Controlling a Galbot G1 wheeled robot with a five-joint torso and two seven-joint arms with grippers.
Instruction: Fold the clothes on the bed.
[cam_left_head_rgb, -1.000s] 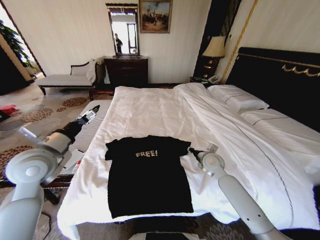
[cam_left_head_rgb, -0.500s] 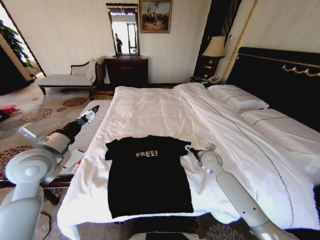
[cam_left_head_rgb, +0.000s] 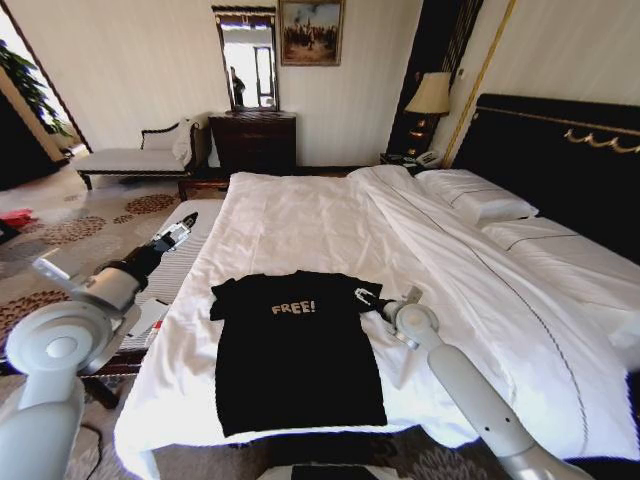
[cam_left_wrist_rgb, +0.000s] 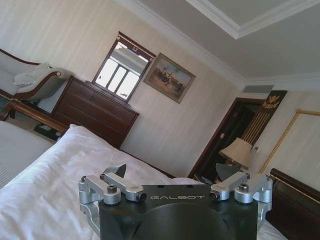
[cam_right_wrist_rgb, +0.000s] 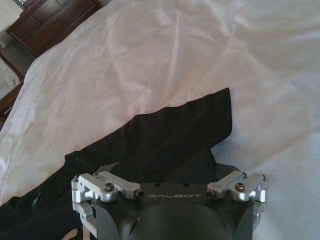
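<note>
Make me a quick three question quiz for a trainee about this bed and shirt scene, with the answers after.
1. True or false: the black T-shirt lies spread flat on the bed.
2. Which gripper is at the shirt's sleeve: A left, B right?
3. Fill in: the left gripper hangs at the bed's side, over the ____.

Key: 1 true. 2 B, the right gripper. 3 striped surface.

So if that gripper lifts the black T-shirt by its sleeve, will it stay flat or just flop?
Probably flop. The T-shirt lies limp and flat on the bed, following its wrinkles, so it looks like thin, soft cloth. Lifted at the sleeve by the right gripper, the rest would likely hang and drag. It seems light; the sheet might bunch under it.
</note>
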